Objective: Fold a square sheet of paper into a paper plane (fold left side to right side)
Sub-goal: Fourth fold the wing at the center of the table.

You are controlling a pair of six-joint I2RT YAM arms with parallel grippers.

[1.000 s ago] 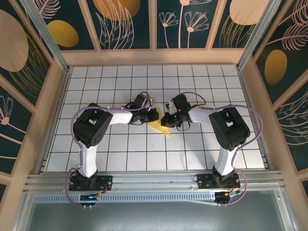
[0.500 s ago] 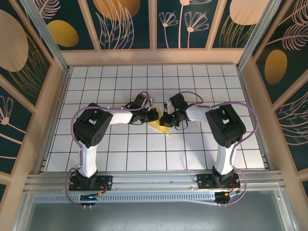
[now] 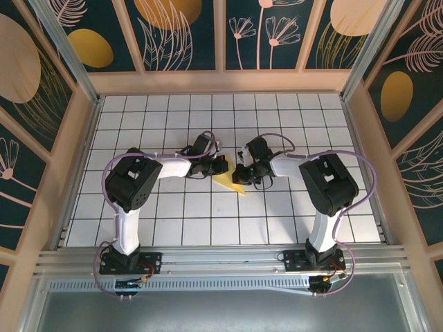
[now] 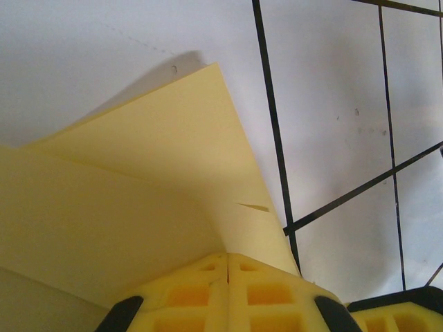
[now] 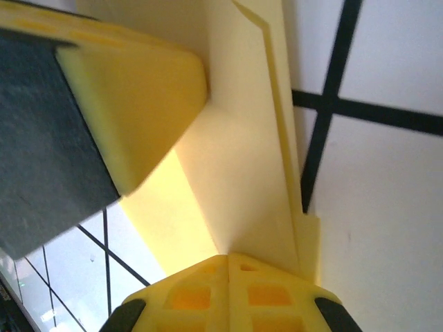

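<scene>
The left fingers (image 4: 187,297), yellow and pressed together, meet the square sheet of paper (image 4: 138,180) at their tips. Its layered flaps spread up and left from them, shadowing the white gridded table (image 4: 332,83), which runs on to their right.

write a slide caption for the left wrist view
The left gripper pinches folded pale-yellow paper over the white grid table.

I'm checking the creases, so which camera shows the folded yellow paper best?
The left wrist view: the folded sheet of paper spreads across it, layered flaps and edges plain. The right wrist view has its stacked edges close up, partly behind the left gripper's yellow finger. The top external view gives a small distant wedge.
</scene>
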